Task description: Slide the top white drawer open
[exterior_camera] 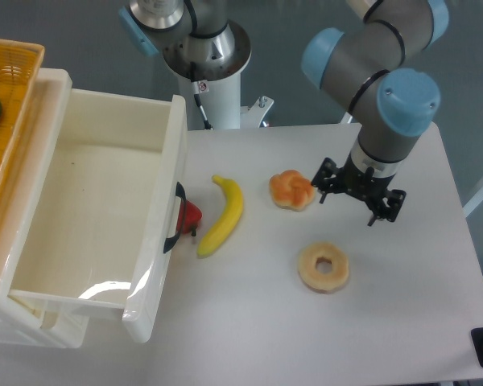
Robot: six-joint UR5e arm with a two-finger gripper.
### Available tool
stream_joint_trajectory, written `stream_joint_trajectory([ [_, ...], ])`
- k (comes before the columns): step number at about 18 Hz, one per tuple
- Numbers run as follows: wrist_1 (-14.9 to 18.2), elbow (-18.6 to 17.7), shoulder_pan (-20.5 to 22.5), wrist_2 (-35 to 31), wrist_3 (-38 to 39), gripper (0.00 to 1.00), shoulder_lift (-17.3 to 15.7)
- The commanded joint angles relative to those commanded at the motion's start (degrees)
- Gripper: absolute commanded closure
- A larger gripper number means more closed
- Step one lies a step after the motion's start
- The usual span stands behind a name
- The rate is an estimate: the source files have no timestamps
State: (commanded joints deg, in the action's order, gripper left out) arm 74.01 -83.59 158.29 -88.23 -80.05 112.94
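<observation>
White counter fills most of the view, with grey floor beyond its far edge. Above the counter's right half the gripper hangs with its jaws spread apart and nothing between them (both dark fingers point down toward the surface). Just beside it, toward the middle, lies an orange bun-like piece, apart from the fingers. Nearer the front edge sits a pale ring-shaped doughnut. Further left a banana lies slanted, and a small red fruit rests against the black curved handle. That handle belongs to the top white drawer, which stands pulled well out at the counter's left edge, its deep tray bare. A yellow wicker basket sits on the cabinet at the far left corner.
</observation>
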Motion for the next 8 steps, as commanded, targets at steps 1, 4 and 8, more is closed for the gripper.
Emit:
stream_joint_trajectory([
  [1,-0.09,0.18,0.53,-1.05,-2.28,0.0,0.18],
  [4,-1.05,0.18,1.15,-2.03,-5.9,0.0,1.49],
  [8,-4.57,0.18,1.94,-2.21,-6.79,0.0,2.81],
])
